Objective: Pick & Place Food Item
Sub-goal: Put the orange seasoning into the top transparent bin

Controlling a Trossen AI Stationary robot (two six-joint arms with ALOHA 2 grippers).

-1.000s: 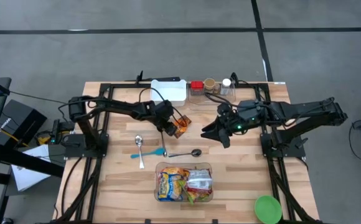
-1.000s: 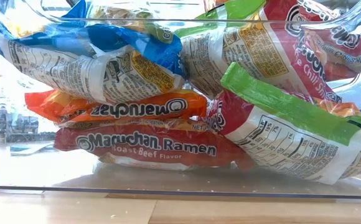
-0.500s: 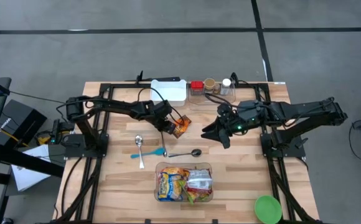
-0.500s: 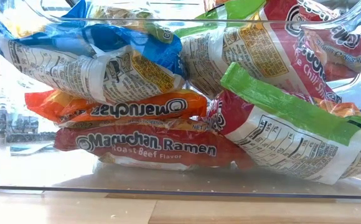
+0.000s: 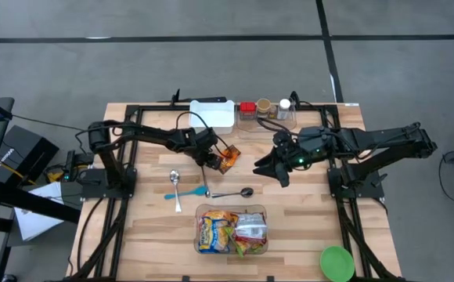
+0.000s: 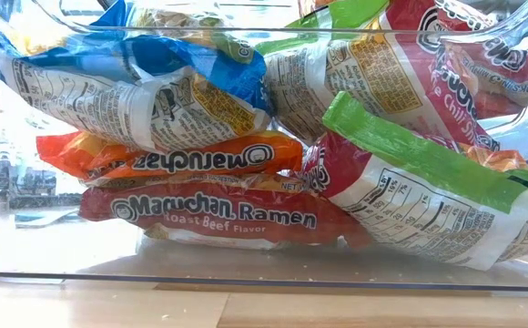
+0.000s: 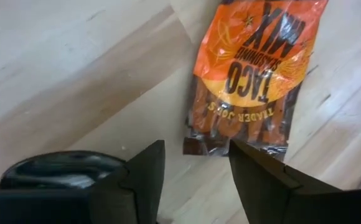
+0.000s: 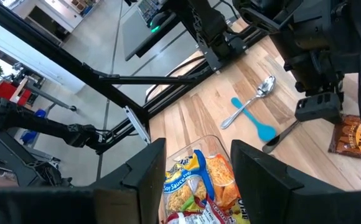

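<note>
With the left tool (image 7: 193, 163) held apart just short of the flat taco seasoning packet (image 7: 249, 68), a slide across the table (image 7: 75, 74) is risked on closing.

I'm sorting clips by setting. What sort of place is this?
Probably a robotics lab or workshop: a wooden table on bare grey concrete floor, and equipment stands in the room beyond.

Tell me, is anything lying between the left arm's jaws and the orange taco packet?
Nothing. In the left wrist view, only bare wooden table shows between the open left gripper and the taco seasoning packet just ahead.
</note>
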